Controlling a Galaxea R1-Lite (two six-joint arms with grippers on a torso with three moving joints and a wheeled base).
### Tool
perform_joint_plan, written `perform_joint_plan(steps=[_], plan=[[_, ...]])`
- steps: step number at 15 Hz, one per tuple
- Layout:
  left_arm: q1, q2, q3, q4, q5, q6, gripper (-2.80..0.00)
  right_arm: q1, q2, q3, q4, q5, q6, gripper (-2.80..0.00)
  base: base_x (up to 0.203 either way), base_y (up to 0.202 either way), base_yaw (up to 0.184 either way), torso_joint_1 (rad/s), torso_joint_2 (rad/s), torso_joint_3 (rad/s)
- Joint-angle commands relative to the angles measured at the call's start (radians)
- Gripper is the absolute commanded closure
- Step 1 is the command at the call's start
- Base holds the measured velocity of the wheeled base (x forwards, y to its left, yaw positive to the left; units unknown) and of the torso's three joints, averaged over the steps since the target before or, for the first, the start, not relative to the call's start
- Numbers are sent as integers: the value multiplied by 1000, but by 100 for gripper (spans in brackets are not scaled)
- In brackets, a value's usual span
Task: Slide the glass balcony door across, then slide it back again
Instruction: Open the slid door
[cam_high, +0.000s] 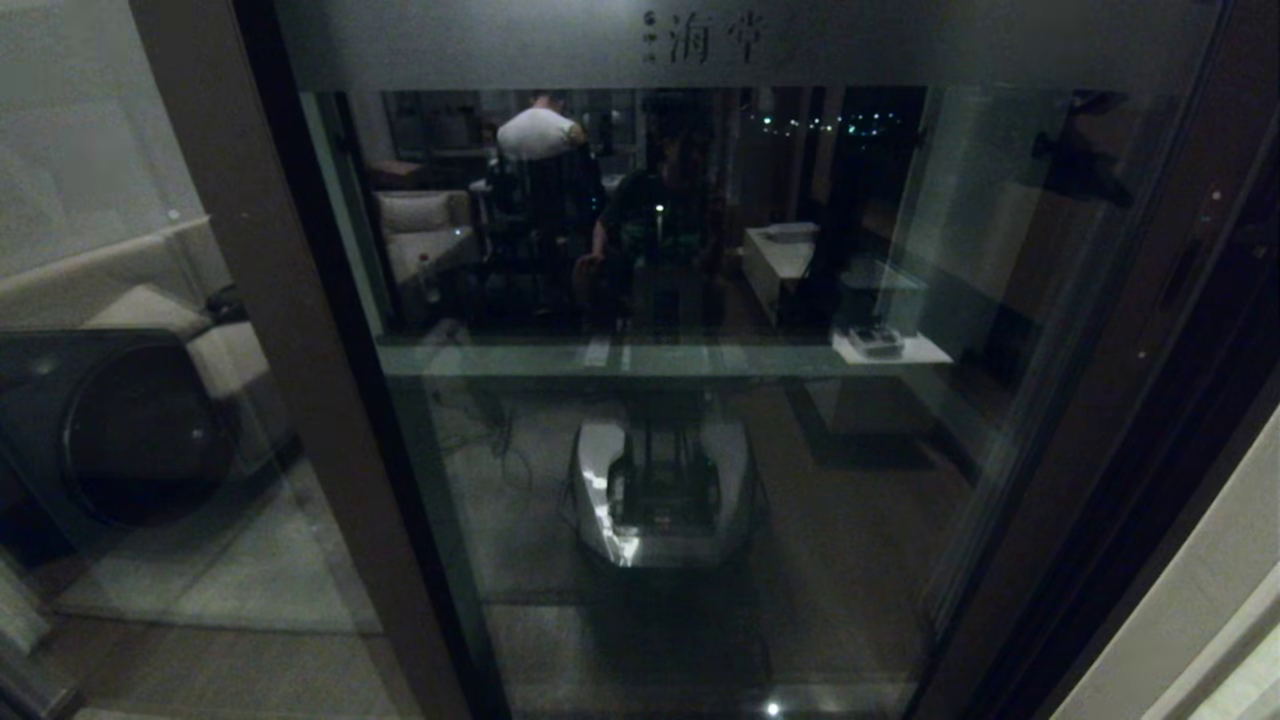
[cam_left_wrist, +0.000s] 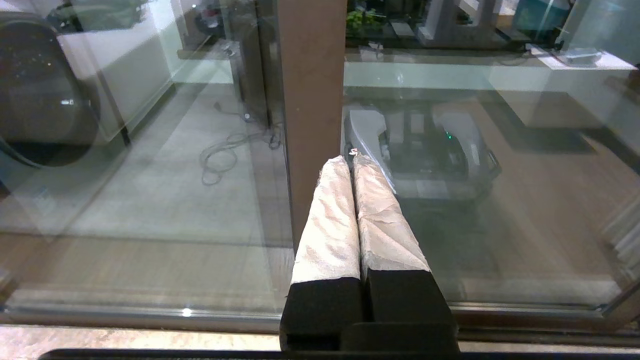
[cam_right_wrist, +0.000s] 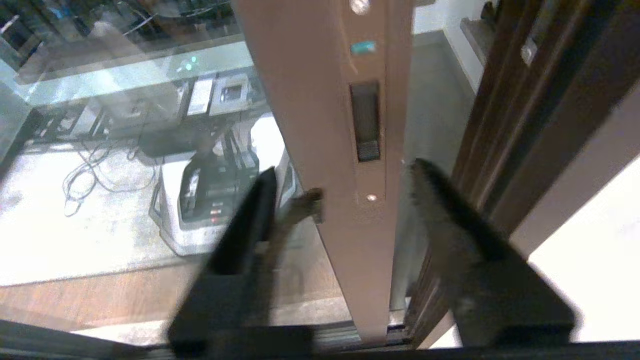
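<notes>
Right gripper (cam_right_wrist: 340, 190) fingers spread, straddling brown stile of glass balcony door (cam_right_wrist: 320, 125), near recessed black handle (cam_right_wrist: 365, 122). Left gripper (cam_left_wrist: 352, 160) fingers pressed together, empty, facing glass.

Only readable marking: two large dark Chinese characters, apparently 海棠 (cam_high: 716, 38), printed on frosted grey top band (cam_high: 900, 45) of tall brown-framed glass balcony door (cam_high: 700, 420). Column of much smaller characters (cam_high: 649, 38) just left of them on same band, too small to read. No legible text, brand or number in either wrist view.
</notes>
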Motion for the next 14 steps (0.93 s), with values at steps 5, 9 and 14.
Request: perform_joint_plan(steps=[5,9,14], plan=[[0,0,0,0,0,0,0,7,148,-163,0,-237,8,0,0,0,0,0,0,0],[0,0,0,0,0,0,0,33,213,-217,0,-250,9,0,0,0,0,0,0,0],[0,0,2,0,0,0,0,71,307,-301,0,-307,17,0,0,0,0,0,0,0]])
